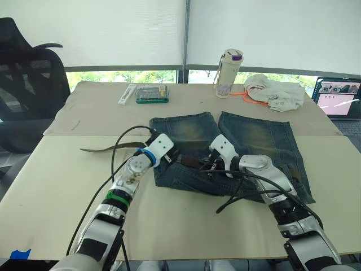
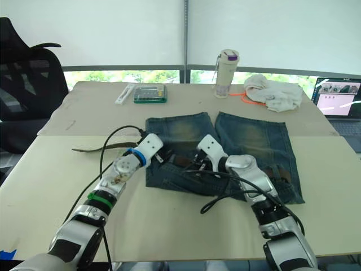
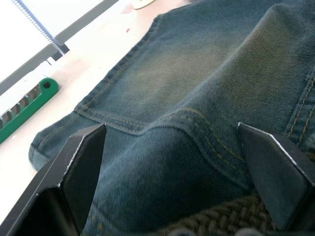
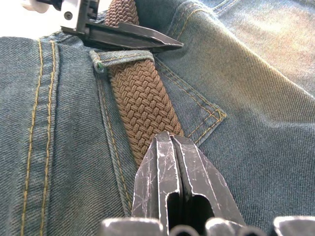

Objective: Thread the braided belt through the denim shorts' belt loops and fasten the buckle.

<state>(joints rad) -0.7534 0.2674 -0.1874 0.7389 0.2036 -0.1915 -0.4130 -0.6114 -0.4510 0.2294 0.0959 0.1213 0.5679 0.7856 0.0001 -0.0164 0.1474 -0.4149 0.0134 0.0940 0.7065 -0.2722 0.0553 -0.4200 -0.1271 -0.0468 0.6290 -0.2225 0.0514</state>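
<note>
Belt (image 4: 142, 103): a brown braided strap lying along the waistband of the shorts (image 1: 254, 135), passing under one belt loop (image 4: 123, 57); its free tail trails off the shorts onto the table (image 1: 56, 186) on the robot's left.
Shorts: faded blue denim, spread flat mid-table, legs pointing away from the robot.
Handling: the belt looks light, limp and a little stretchy, so it will likely buckle if pushed; the weave should give good grip. Best held flat across its width, just beside a loop, and pulled through (the denim is soft too and may bunch).
Left gripper (image 3: 172, 147): fingers wide apart, straddling a fold of denim, with belt weave just at their base.
Right gripper (image 4: 172, 140): fingers pressed together, tips on the belt just short of the loop; whether they pinch it I cannot tell.
Wrist views: show the weave, the loop, and the left gripper's finger lying right beside that loop.
Head views: show the overall layout, both arms meeting at the waistband, the tail, and a bottle (image 1: 228, 73) and cloth bundle (image 1: 276, 90) at the far edge.
Buckle: I cannot make it out.
</note>
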